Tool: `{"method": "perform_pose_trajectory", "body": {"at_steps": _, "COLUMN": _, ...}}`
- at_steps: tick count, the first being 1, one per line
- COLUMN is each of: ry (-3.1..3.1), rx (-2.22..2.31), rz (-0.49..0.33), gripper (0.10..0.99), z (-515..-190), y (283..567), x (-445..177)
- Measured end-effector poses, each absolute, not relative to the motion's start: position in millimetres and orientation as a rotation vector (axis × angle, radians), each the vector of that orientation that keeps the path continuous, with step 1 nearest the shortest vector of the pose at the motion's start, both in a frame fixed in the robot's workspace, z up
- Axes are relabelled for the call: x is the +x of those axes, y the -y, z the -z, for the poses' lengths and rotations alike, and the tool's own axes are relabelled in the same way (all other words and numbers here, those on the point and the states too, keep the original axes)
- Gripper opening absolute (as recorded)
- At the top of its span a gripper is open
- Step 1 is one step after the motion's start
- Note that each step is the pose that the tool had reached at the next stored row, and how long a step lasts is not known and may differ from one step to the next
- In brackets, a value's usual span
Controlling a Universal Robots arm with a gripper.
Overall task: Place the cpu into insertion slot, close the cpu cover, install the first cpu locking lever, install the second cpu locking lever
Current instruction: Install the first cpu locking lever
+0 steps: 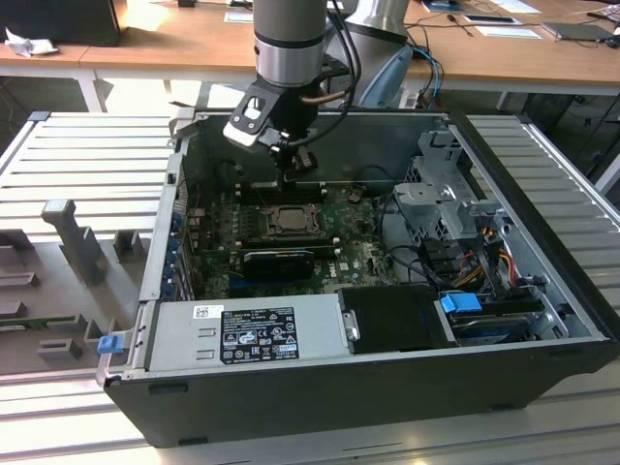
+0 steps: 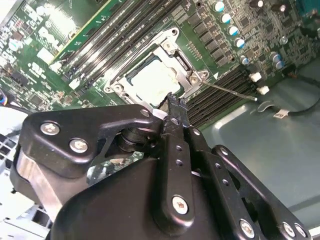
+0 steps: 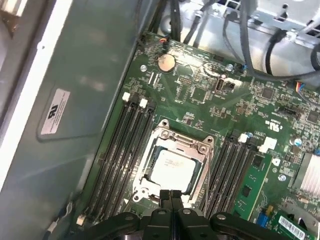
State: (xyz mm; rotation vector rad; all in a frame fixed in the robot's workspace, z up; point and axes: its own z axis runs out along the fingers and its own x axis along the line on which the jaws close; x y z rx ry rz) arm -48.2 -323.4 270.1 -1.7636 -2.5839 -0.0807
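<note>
Cpu [image 3: 170,169] lying flat in the insertion slot [image 3: 139,194], the cpu cover [image 3: 183,143] folded down around it. Pincer [image 3: 170,196] clenched on nothing, tips poised at the socket's edge, just beside the frame. One thin locking lever [image 2: 230,91] juts out over the memory slots [image 2: 210,107], seemingly unlatched. Doing this well means pressing the closed tips squarely on metal, never on the chip, and guiding the lever under its hook without scraping the green board [image 3: 210,100]. Whether the tips actually touch is hard to judge. The pincer's own body hides part of the socket, and the hooks are too small to read.
</note>
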Motion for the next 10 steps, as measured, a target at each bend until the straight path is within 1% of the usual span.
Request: {"method": "perform_pose_trajectory", "body": {"at_steps": 10, "ry": 2.728, "rx": -1.523, "rz": 0.078, "gripper": 0.106, "z": -270.1, "y": 323.4, "x": -48.4}}
